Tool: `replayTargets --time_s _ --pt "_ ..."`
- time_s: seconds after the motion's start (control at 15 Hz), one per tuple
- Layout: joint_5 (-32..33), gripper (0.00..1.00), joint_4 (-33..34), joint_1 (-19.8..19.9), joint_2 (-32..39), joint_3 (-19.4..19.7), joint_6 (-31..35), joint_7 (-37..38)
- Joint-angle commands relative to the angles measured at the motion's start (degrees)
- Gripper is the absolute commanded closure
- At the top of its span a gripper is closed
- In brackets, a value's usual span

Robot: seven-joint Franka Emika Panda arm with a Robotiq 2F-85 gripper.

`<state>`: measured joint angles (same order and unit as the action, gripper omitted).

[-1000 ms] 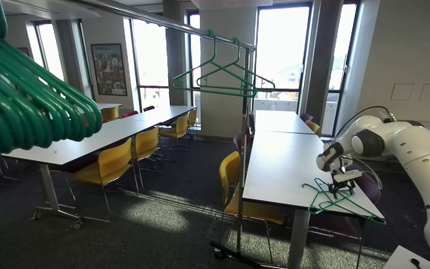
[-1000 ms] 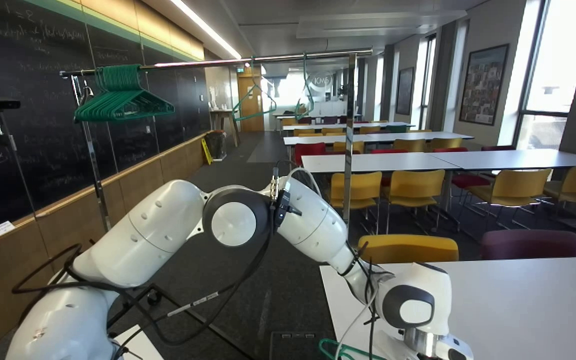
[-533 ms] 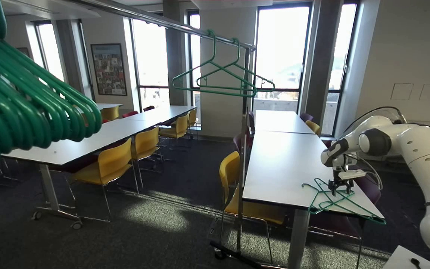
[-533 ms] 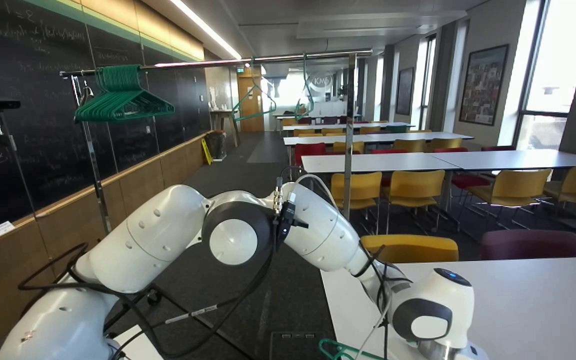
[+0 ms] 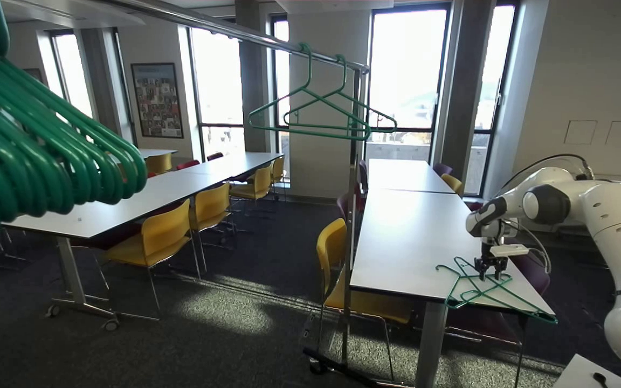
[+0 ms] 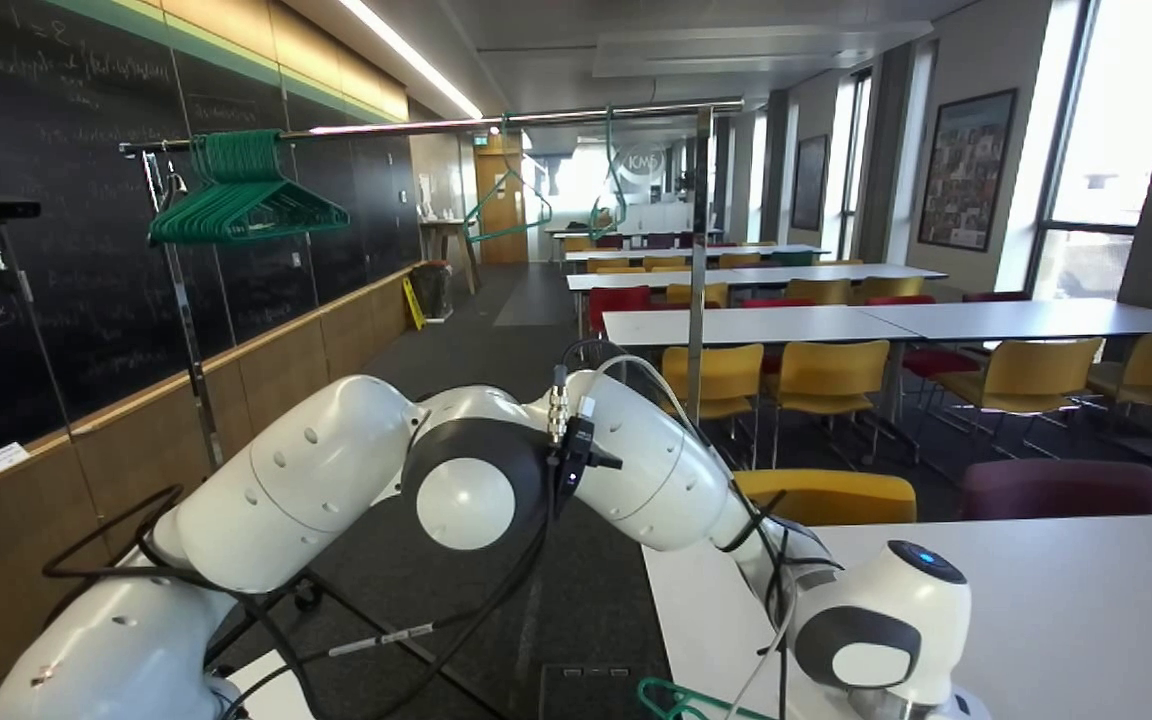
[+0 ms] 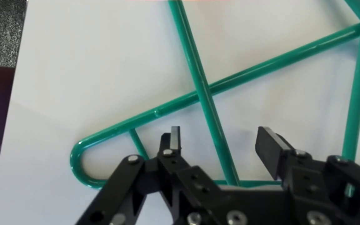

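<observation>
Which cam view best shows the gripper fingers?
The wrist view: both fingers show close up and apart, a green hanger bar appearing between them. In an exterior view the gripper is small, over the table; in an exterior view the arm shows, but the fingers are cut off below.

A white robot arm (image 6: 464,503) arches over a tabletop (image 6: 1086,610), a green hanger (image 6: 684,690) at its edge, before a clothes rack (image 6: 699,250).

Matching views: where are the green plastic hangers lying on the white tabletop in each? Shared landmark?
Exterior view: green plastic hangers, lower right, by the black two-fingered tool.
Exterior view: only part of the hangers shows, bottom edge, right of centre.
Wrist view: hangers cross the middle, cut off at top and right.
Landmark: white tabletop, in all three.
</observation>
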<state>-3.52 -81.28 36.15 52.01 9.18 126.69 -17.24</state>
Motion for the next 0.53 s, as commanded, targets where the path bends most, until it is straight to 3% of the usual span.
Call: replayTargets --time_s 0.0,0.33,0.47 --pt "-1.22 0.62 1.82 1.34 0.37 -1.30 -1.39 -1.95" --pt "-1.23 0.99 1.69 1.27 0.32 -1.48 -1.37 -1.87" --pt "-1.33 1.00 1.67 1.29 0.33 -1.49 -1.35 -1.84"
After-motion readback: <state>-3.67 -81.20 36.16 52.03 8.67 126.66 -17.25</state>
